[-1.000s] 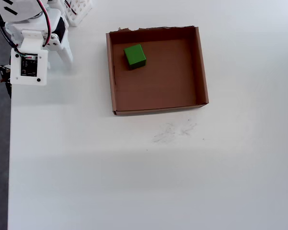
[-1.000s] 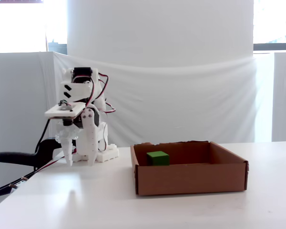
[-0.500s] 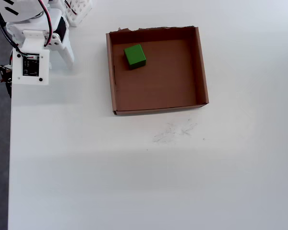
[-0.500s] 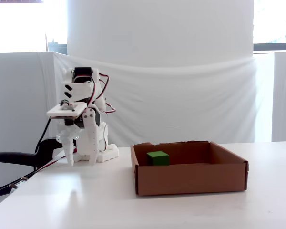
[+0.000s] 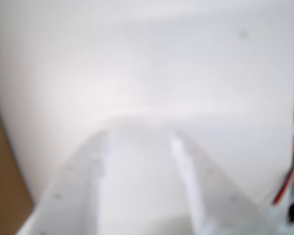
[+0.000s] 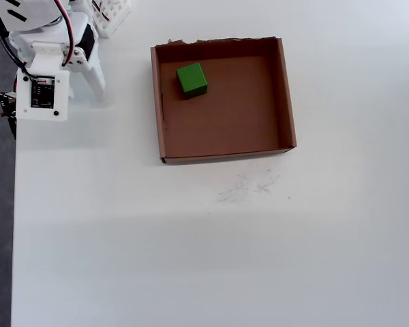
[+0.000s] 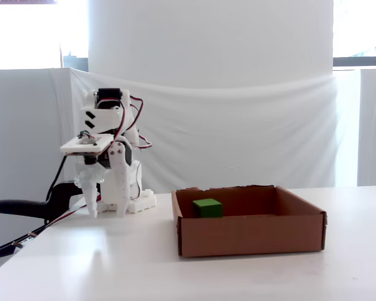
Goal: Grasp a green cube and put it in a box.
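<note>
The green cube [image 6: 191,80] sits flat on the floor of the box [image 6: 286,95], in the corner nearest the arm, at the top left in the overhead view and close to the ragged far wall. So the job looks finished from here. The arm is folded back at the left end of the worktop [image 6: 191,245], well apart from the box, with its fingers [image 7: 103,204] pointing down just above the surface. In the wrist view the fingers [image 5: 137,142] are spread with bare worktop showing between them, holding nothing.

The cube looks solid and stiff, probably light, with plain faces that could be a bit slick. Two opposite side faces would be the place to pinch it, coming from above, though the box walls beside it leave little room on that side.

The wrist view is badly blurred, so the fingertips are hard to make out, and only a brown sliver of the box [image 5: 2,196] shows at its left edge. From the side, the near wall hides the bottom of the cube [image 7: 207,207]
</note>
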